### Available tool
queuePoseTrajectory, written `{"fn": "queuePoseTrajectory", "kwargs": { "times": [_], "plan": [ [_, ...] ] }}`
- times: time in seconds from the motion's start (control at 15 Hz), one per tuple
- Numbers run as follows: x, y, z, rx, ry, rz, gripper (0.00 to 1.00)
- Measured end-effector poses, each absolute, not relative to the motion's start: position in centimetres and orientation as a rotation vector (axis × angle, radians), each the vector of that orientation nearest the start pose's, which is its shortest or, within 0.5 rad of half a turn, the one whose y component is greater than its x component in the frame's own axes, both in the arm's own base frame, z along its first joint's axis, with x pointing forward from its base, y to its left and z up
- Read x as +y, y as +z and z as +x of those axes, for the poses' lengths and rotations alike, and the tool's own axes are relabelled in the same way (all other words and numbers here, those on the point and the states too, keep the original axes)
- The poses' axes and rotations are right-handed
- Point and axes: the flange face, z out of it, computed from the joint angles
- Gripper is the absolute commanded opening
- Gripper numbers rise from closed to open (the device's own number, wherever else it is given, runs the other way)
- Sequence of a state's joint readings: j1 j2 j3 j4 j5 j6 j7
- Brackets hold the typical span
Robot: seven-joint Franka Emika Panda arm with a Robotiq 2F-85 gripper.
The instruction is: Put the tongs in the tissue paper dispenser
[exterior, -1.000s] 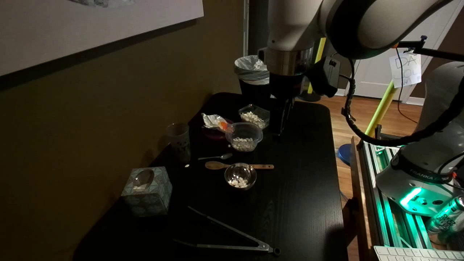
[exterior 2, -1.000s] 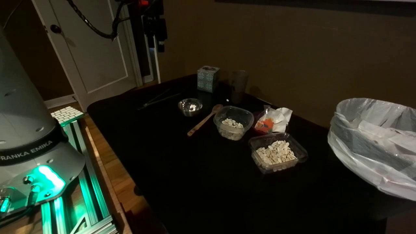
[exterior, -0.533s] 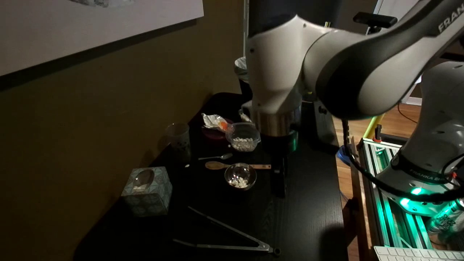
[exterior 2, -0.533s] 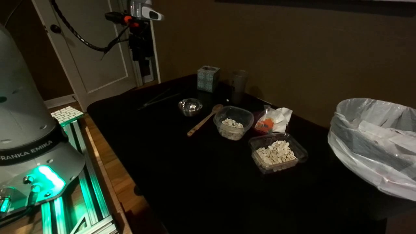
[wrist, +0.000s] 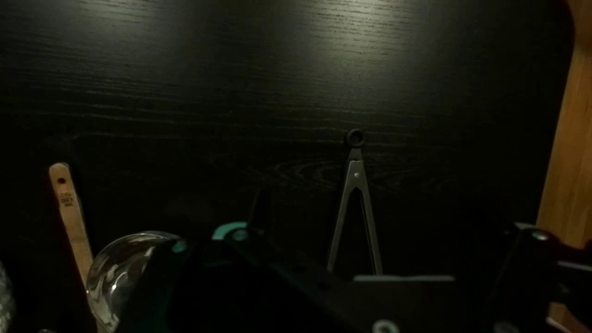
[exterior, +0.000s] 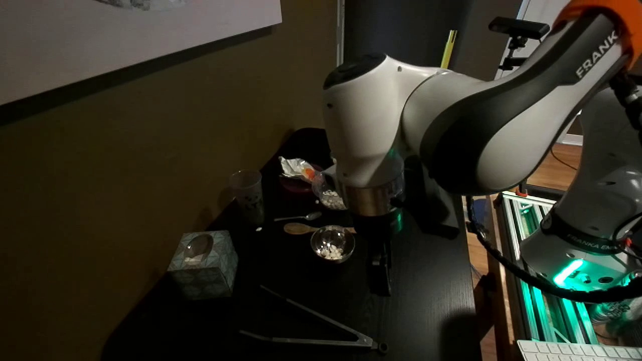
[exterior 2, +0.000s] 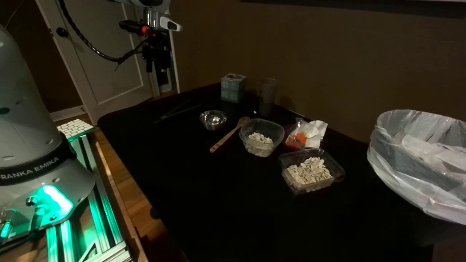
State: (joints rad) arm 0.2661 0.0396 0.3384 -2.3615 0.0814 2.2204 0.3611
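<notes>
The metal tongs lie spread on the black table in an exterior view (exterior: 364, 341), dim in an exterior view (exterior 2: 163, 117). In the wrist view the tongs (wrist: 356, 175) show their hinge and black end ring; their arm ends are hidden behind the gripper. The patterned tissue box stands upright in both exterior views (exterior: 205, 276) (exterior 2: 233, 90), its oval opening on top. My gripper (exterior: 383, 286) hangs pointing down above the table, beyond the tongs' hinge end and beside the metal bowl. In the wrist view the gripper's (wrist: 386, 217) fingers are dark but wide apart, with nothing seen between them.
A metal bowl (exterior: 332, 243) with pale pieces sits by a wooden spoon (exterior 2: 229, 136). Clear containers (exterior 2: 261, 138) (exterior 2: 311, 171), a tall cup (exterior: 247, 195) and a small spoon (exterior: 298, 217) stand or lie farther along. A lined bin (exterior 2: 418, 163) is at the far end.
The arm has swung along the table from the clear containers toward the tongs, and the gripper has come lower. The tongs and tissue box have not moved.
</notes>
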Motion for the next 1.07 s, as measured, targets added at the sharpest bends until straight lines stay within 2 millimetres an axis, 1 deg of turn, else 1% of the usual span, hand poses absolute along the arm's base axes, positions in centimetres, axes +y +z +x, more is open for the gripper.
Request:
{"fn": "queuePoseTrajectory", "kwargs": {
  "times": [0.13, 0.4, 0.53, 0.67, 0.8, 1.07],
  "plan": [
    [28.5, 28.2, 39.8, -0.331, 0.249, -3.101, 1.00],
    [30.5, 22.3, 39.4, -0.383, 0.178, -3.037, 1.00],
    [31.2, 19.5, 39.0, -0.421, 0.160, -3.025, 1.00],
    [31.5, 17.2, 39.0, -0.474, 0.142, -3.031, 1.00],
    [31.9, 15.6, 39.6, -0.507, 0.126, -3.045, 1.00],
    [32.9, 13.8, 41.1, -0.419, 0.112, -3.043, 1.00]
  ]
}}
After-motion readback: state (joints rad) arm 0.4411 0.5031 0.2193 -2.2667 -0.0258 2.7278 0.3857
